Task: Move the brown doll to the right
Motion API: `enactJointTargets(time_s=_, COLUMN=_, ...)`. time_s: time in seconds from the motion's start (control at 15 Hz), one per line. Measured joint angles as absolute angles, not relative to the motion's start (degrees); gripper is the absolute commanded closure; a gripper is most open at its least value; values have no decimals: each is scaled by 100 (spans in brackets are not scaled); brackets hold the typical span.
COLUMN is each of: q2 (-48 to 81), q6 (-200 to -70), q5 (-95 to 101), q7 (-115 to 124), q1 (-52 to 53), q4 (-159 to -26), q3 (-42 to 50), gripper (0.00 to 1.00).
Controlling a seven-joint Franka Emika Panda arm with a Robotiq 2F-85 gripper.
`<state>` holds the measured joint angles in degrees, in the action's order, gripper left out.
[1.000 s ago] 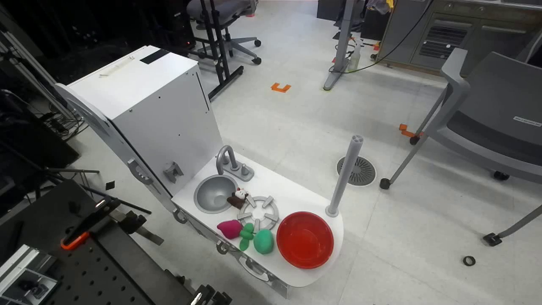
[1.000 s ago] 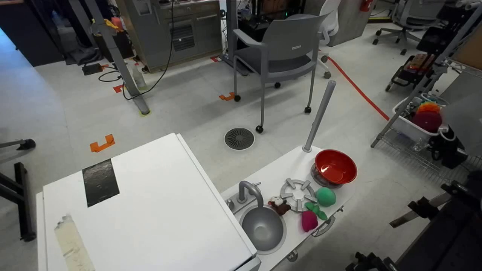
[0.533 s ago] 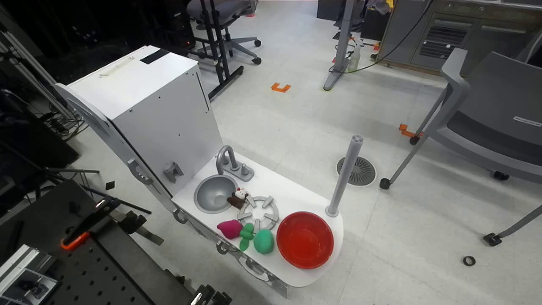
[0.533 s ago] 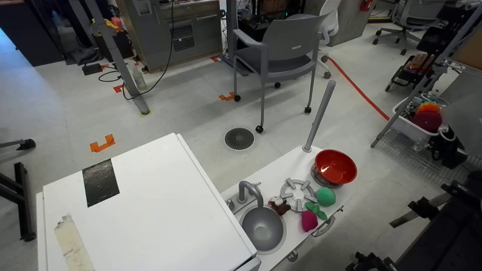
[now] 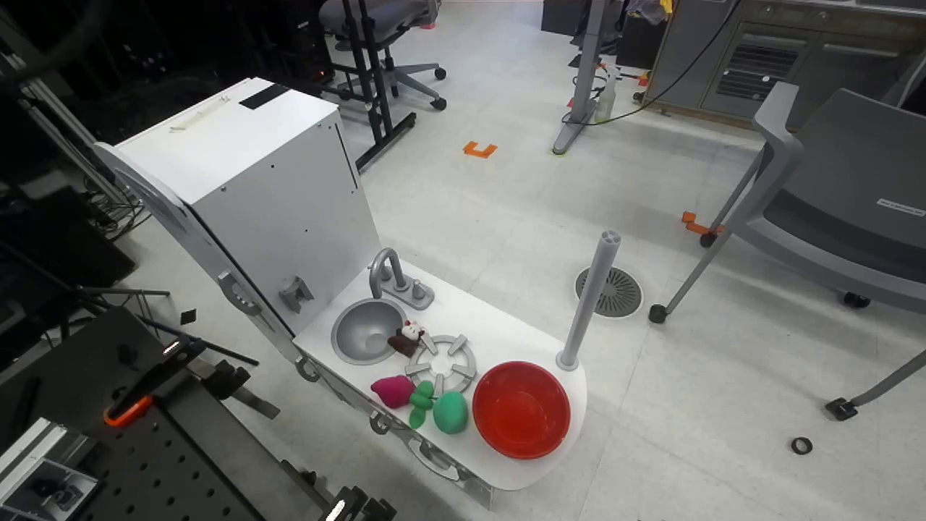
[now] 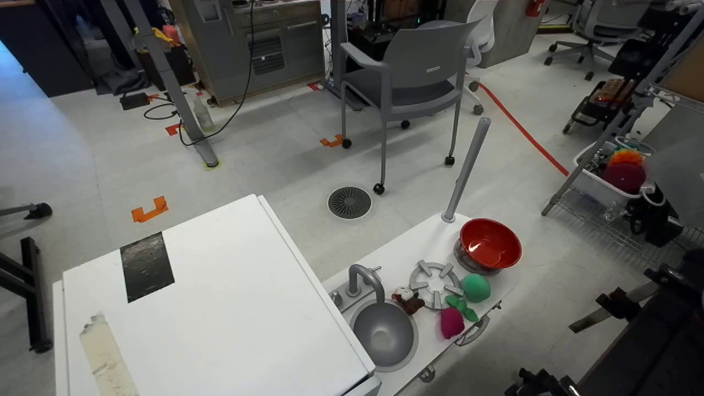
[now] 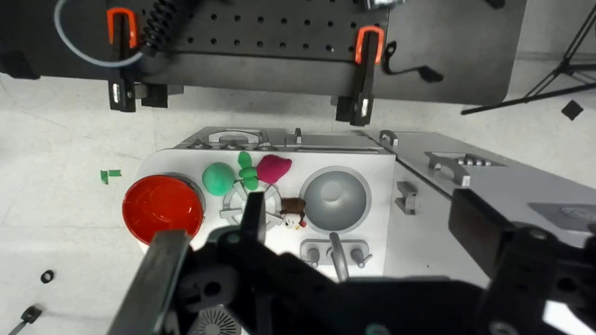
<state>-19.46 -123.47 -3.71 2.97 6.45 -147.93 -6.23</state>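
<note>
The brown doll, with a white face, lies on the white toy counter between the grey sink and the burner ring, in both exterior views (image 5: 402, 345) (image 6: 413, 304) and the wrist view (image 7: 293, 205). It touches or nearly touches the sink rim and the ring; I cannot tell which. My gripper (image 7: 361, 211) shows in the wrist view with its fingers wide apart and nothing between them. It is high above the counter, and the doll shows just right of its left finger (image 7: 253, 216). The gripper is at the left edge of one exterior view and out of sight in the other.
The sink (image 5: 367, 331) has a faucet (image 6: 367, 275) beside it. A pink piece (image 5: 394, 391), green leaf piece (image 5: 419, 404) and green ball (image 5: 451, 412) lie along the front edge. A red bowl (image 5: 521, 410) and grey post (image 5: 589, 304) stand at the far end. A tall white cabinet (image 5: 289, 195) flanks the sink.
A dark blurred shape, perhaps part of the arm, has come in at the top left of an exterior view. The doll and the other toys have not moved.
</note>
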Motion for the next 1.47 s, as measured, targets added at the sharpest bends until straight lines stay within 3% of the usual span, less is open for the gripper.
enactJointTargets(time_s=0.4, q2=373, q6=-14118, q5=-299, q7=1143, q1=318, q4=-14113, q3=-554, gripper=0)
enactJointTargets(time_s=1.0, q2=3901, q6=-15307, q5=92, q7=2189, q1=811, q4=-12048, q3=146, gripper=0)
enactJointTargets(time_s=1.47, q2=6519, q6=-16047, q5=-68, q7=2179, q1=1028, q4=-9887, q3=175, gripper=0)
